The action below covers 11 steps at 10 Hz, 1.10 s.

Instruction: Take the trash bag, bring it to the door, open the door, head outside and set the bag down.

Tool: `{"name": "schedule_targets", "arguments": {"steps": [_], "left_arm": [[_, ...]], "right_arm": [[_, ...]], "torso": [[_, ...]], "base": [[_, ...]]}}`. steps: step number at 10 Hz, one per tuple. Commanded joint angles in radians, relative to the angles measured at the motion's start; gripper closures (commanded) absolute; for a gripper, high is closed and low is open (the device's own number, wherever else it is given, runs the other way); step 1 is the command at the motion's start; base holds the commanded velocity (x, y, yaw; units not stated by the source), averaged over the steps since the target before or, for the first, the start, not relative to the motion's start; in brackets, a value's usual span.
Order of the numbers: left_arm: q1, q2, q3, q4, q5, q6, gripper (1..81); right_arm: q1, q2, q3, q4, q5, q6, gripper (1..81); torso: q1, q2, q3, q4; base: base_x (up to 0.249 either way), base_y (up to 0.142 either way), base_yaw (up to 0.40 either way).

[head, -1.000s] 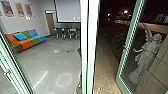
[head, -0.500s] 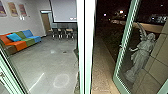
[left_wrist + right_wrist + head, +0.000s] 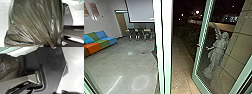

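View has swung right; path (image 3: pixel 180 72) now nearer centre, door (image 3: pixel 198 53) ajar: likely lining up to exit. Bag (image 3: pixel 35 22) at left wrist; either end effector's grip: cannot tell.

See, by the left wrist, a glossy olive-brown plastic trash bag (image 3: pixel 33 23), creased (gathered at one end); at head-view right, a green-framed glass door (image 3: pixel 199 83), open.

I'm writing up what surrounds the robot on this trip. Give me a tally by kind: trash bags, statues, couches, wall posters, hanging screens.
Trash bag: 1
Angel statue: 1
Multicoloured couch: 1
Wall posters: 2, one cut off at the edge of the head view
Hanging screen: 1
Total: 6
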State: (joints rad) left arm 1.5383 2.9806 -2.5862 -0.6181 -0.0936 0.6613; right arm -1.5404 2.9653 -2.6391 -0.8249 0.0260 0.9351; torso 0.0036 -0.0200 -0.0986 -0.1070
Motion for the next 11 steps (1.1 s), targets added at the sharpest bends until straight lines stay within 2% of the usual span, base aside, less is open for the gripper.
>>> {"name": "schedule_targets", "arguments": {"steps": [1, 3, 11], "left_arm": [[-0.034, -0.004, 0.006, 0.000, 0.074, 0.011, 81.1], [-0.034, -0.004, 0.008, -0.002, 0.074, 0.011, 81.1], [-0.034, -0.009, 0.008, -0.003, 0.074, 0.011, 81.1]], "right_arm": [[0.035, 0.000, 0.002, -0.010, -0.041, -0.002, 1.0], [0.035, 0.007, 0.002, -0.005, -0.043, -0.021, 1.0], [0.041, 0.016, 0.001, -0.007, -0.043, -0.024, 1.0]], "torso": [[0.000, 0.000, 0.000, 0.000], [0.000, 0.000, 0.000, 0.000], [0.000, 0.000, 0.000, 0.000]], "base": [[0.000, 0.000, -0.166], [0.000, 0.000, -0.174], [0.000, 0.000, -0.144]]}}
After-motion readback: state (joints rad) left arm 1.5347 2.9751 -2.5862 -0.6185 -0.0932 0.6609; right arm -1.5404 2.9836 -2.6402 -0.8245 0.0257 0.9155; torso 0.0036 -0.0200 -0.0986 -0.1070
